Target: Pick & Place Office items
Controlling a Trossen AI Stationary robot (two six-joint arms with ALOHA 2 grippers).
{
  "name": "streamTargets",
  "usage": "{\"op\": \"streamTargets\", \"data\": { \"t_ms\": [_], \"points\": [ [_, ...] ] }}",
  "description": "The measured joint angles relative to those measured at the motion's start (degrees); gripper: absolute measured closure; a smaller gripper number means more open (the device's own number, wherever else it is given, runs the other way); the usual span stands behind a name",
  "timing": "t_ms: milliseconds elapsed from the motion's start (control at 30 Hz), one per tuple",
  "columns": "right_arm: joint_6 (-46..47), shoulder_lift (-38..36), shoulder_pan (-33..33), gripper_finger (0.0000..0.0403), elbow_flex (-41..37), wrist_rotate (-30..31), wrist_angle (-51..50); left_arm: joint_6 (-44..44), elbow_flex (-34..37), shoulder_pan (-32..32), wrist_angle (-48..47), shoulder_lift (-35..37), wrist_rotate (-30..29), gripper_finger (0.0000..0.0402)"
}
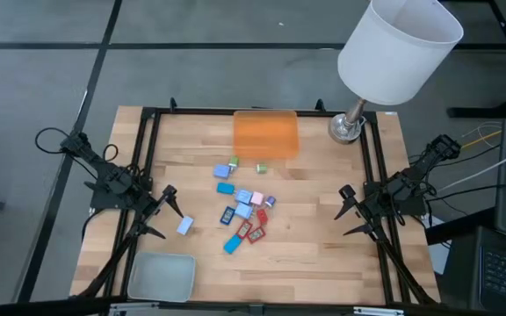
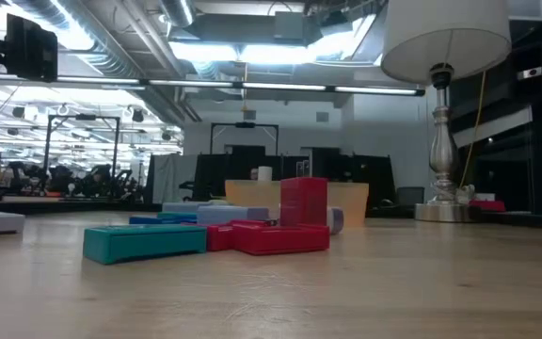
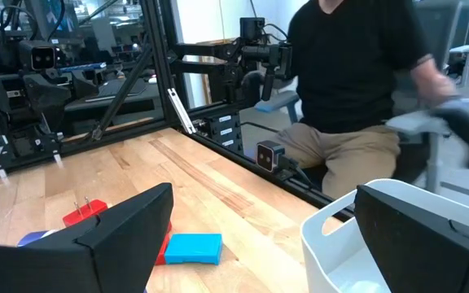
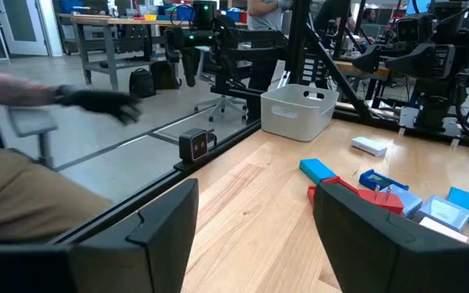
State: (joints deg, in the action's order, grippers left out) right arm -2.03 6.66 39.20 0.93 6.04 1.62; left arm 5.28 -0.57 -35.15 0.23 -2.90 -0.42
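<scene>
Nearest the table's front edge sits the pale grey-green rounded plastic tray (image 1: pixel 161 275). Behind it, the left gripper (image 1: pixel 167 213) hovers at the left rail, fingers spread wide and empty; the right gripper (image 1: pixel 351 213) waits opposite, jaws partly open (holding nothing). Between them lie the small colourful office items (image 1: pixel 242 210), scattered mid-table. Farthest back rests the translucent orange rectangular tray (image 1: pixel 265 133).

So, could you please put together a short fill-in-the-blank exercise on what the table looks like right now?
1. The office items lie clustered near the table's ____.
2. The translucent tray at the table's far edge is coloured ____.
3. The lamp stands beside the orange tray, on the ____ arm's side.
4. Neither the left claw nor the right claw holds ____.

Missing words: middle; orange; right; anything
</scene>
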Motion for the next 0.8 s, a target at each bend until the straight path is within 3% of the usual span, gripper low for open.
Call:
{"op": "streamTargets", "data": {
  "t_ms": [567,800],
  "points": [
    [0.0,0.0,0.0,0.0162,0.0,0.0,0.0,0.0,0.0,0.0,0.0,0.0,0.0,0.0025],
    [-19.8,0.0,0.0,0.0162,0.0,3.2,0.5,3.5,0.0,0.0,0.2,0.0,0.0,0.0025]
  ]
}}
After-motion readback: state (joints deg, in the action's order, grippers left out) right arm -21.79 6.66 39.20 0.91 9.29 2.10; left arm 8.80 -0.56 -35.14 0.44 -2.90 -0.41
